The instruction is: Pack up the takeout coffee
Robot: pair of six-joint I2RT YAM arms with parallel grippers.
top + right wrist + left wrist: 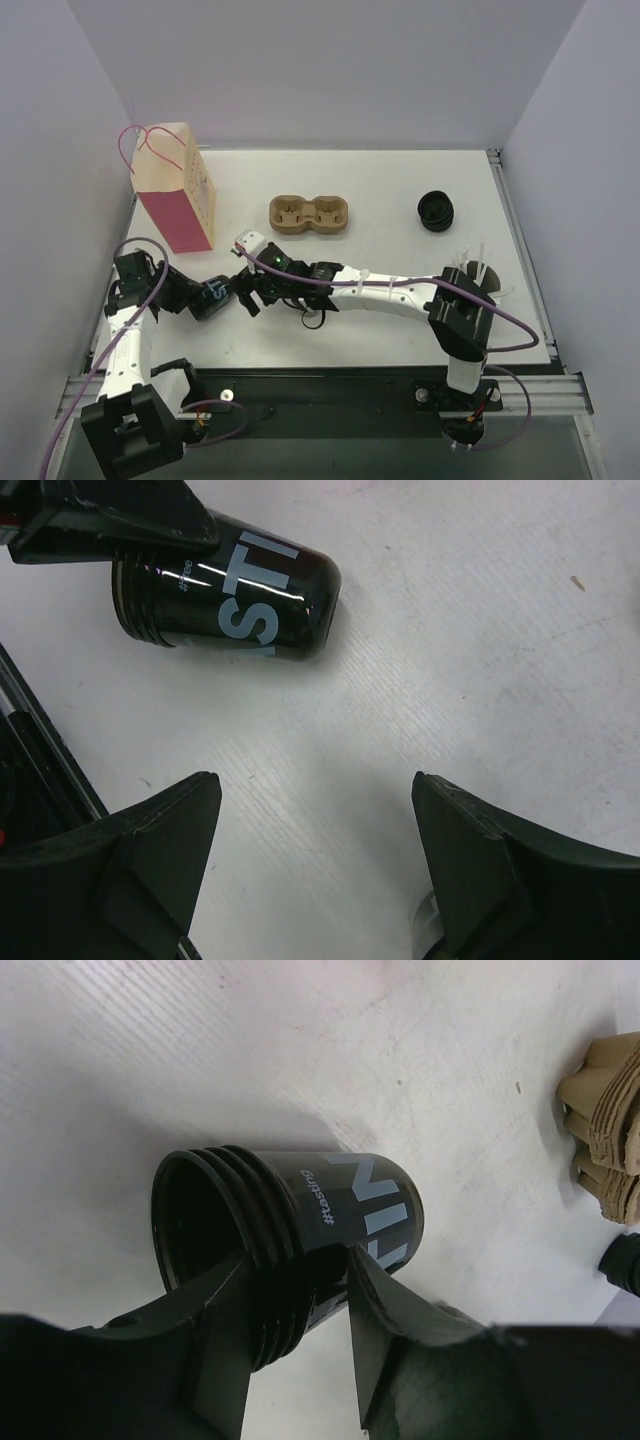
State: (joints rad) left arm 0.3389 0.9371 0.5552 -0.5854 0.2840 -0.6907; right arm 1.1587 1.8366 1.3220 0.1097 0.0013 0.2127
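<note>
Nested black cups: several rims stacked one in another, lying on their side on the tabletop near its front-left corner, in front of the paper bag. Mouth is open, no lid on; it faces the left arm. Closed base points toward the right arm. Pale lettering runs along the wall.

Left gripper: fingers bracket the ribbed rim end, one on each side and very close to it. Cannot tell from the wrist view whether they actually press on the rims.

Right gripper: jaws well apart, nothing between them but bare tabletop. The cups lie just beyond its fingertips, not touching them. This arm reaches from the right side across the front of the tabletop.

Brown pulp tray: two wells, nothing in either, mid-tabletop toward the rear edge, well apart from the cups.

Stack of black lids: toward the rear-right corner.

Paper bag: pink and tan, upright, cord handles up, at the left edge.
</note>
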